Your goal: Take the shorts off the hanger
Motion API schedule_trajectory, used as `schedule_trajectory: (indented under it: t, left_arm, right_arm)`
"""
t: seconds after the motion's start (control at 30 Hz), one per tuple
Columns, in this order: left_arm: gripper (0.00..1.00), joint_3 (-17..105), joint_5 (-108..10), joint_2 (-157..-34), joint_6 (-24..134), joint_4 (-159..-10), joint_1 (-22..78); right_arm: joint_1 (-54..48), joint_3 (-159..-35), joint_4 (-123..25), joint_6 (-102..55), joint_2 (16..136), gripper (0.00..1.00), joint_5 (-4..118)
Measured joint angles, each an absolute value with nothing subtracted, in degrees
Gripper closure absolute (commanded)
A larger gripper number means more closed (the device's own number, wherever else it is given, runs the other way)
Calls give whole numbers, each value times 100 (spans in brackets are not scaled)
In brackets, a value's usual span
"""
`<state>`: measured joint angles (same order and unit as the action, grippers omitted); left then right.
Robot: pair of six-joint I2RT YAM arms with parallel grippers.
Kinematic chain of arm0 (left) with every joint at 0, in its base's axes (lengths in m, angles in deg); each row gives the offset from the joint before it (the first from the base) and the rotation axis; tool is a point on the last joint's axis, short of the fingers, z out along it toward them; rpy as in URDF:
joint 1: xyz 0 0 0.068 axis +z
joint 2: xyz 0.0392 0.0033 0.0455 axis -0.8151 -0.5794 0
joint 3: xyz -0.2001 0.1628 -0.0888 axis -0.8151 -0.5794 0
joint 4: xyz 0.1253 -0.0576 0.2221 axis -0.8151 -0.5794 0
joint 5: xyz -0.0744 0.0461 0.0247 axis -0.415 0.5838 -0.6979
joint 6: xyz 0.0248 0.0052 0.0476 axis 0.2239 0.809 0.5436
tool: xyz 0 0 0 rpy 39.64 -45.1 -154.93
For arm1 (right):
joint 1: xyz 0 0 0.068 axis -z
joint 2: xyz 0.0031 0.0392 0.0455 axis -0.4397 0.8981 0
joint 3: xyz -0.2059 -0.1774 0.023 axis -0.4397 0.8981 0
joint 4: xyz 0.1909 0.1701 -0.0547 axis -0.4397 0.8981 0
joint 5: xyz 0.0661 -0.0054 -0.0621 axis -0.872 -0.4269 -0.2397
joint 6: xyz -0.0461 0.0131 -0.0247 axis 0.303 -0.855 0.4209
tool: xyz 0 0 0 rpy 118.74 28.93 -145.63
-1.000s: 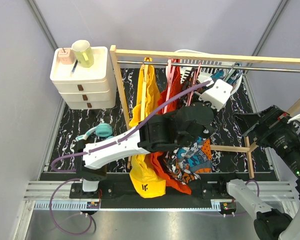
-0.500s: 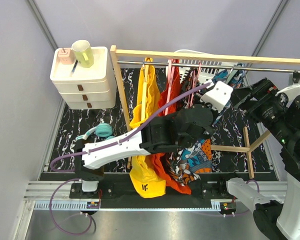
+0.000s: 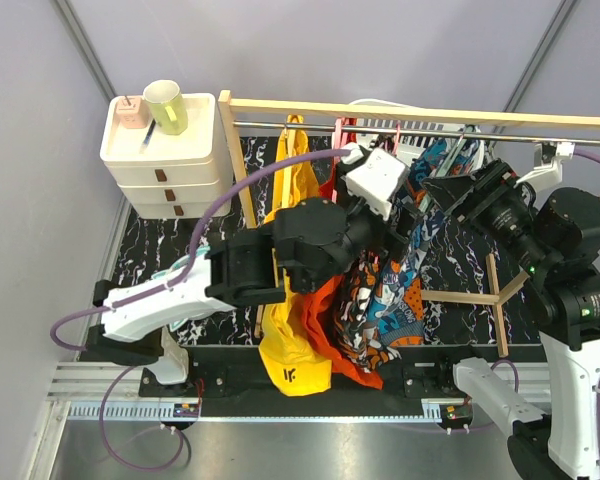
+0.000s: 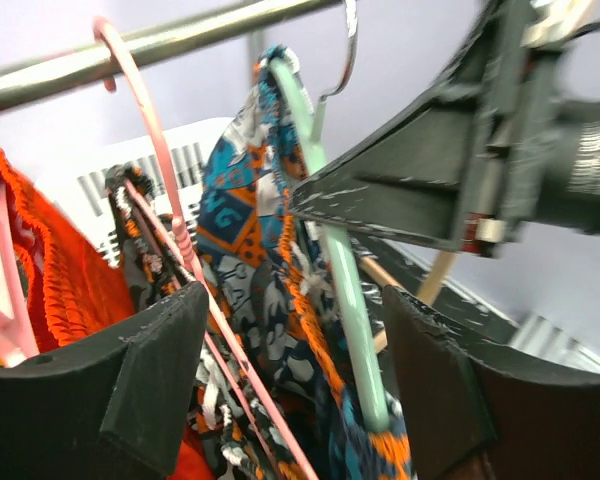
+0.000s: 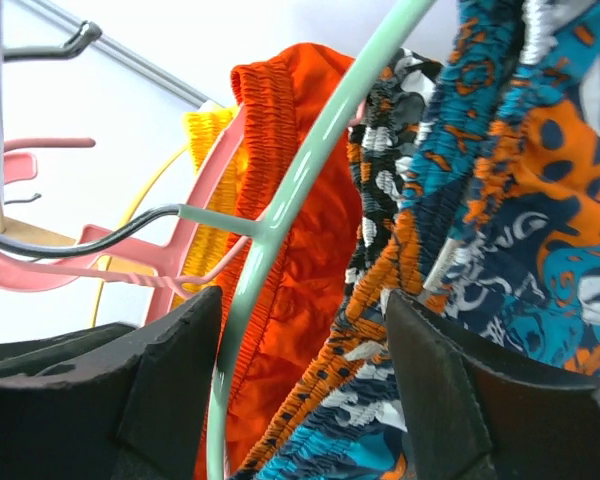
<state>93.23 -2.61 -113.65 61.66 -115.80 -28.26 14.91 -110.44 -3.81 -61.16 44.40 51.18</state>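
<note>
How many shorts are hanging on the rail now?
4: yellow shorts leftmost, orange-red shorts next, dark grey patterned shorts, then blue patterned shorts rightmost. More may be hidden.

Top external: fixed high above and behind the arm bases, facing down and forward. It is far enough off to take in the table point(image 3: 140, 270), the rail point(image 3: 520, 134) and both arms.
Left wrist: close among the hanging garments, facing about level across between the left fingers point(image 4: 130, 380) toward the rail.
Right wrist: closer still, facing about level between the right fingers point(image 5: 160, 380).
Shared by all three: the blue/teal shorts point(image 3: 385, 310).
Shared by both wrist views: the mint-green hanger point(image 4: 345, 290), the pink hanger point(image 4: 170, 220), the orange-red shorts point(image 5: 300, 200).
</note>
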Motion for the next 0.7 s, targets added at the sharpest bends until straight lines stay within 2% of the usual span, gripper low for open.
schedule_trajectory:
  t: [0.23,0.37,0.47,0.57,0.7]
  left_arm:
    - [23,9076,-882,-10893,5978,-11516,-2826]
    - [22,8912,-901,-10735,5851,-11492,-2826]
    - [23,8827,-901,-10681,5781,-11488,-2826]
    - [23,8818,-904,-10676,5731,-11492,-2826]
    - [23,8818,-943,-10674,5718,-11494,-2826]
  right_arm:
    - [1491,-10684,-993,-6123,4327,50,4909]
    - [1489,-10572,-1277,-6123,4311,77,4769]
    - [1491,-10480,-1476,-6007,4257,91,4714]
    - [1491,-10354,-1581,-5917,4195,100,4734]
    - [1493,-10351,-1668,-5736,4202,100,4745]
